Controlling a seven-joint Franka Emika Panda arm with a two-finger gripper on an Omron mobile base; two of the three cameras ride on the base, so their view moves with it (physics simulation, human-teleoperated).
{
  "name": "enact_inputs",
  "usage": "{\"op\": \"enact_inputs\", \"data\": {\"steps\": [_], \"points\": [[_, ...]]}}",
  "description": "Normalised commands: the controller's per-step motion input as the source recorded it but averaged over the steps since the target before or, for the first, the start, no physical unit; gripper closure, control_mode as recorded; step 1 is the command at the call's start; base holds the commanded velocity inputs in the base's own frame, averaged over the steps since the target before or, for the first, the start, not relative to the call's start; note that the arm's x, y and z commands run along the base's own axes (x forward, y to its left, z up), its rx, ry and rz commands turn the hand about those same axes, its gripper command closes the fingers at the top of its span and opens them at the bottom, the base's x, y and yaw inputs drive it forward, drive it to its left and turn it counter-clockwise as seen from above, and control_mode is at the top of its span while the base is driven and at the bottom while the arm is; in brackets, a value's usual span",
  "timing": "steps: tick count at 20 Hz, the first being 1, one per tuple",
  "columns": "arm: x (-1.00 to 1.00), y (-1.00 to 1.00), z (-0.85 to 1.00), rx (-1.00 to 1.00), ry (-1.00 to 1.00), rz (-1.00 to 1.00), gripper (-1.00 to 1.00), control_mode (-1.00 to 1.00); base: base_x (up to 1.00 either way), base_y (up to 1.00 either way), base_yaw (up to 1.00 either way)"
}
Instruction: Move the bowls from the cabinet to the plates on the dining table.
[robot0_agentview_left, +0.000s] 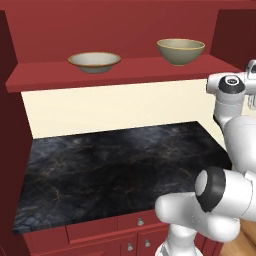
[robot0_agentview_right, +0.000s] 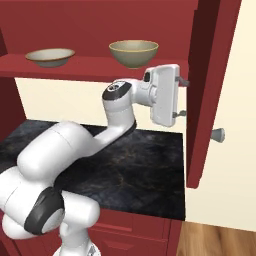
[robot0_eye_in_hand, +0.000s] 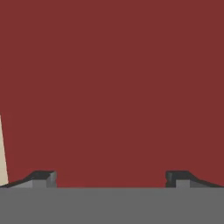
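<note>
The tool (robot0_agentview_right: 183, 97) stands wide open with nothing between its two fingertips (robot0_eye_in_hand: 43, 178), which point straight at the inner face of the open cabinet door (robot0_agentview_right: 205, 90), close to it. In the right base view the hand is turned sideways, its fingers nearly against that door, just under the right end of the red shelf (robot0_agentview_left: 125, 70). One silver knob (robot0_agentview_right: 218, 134) sticks out of the door's far side, lower than the tool.

Two bowls sit on the shelf, well apart from each other and both upright: the shallow cream bowl (robot0_agentview_left: 94, 62) to the left, the deeper olive bowl (robot0_agentview_left: 181, 51) to the right, nearer the tool. Below the shelf lies one black marble surface (robot0_agentview_left: 115, 170), and under its front edge are red drawers carrying three small knobs (robot0_agentview_left: 140, 222)
</note>
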Motion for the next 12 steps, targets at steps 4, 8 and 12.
{"op": "enact_inputs", "data": {"steps": [4, 8, 12], "points": [[0.34, 0.14, 0.12, 0.00, 0.00, 0.00, -1.00, -1.00, 0.00, 0.00, 0.00], [0.00, 0.14, 0.01, 0.00, -0.08, 0.00, -1.00, -1.00, 0.00, 0.00, 0.00], [0.00, 0.34, 0.04, 0.03, -0.18, 0.00, -1.00, -1.00, 0.00, 0.00, 0.00]]}}
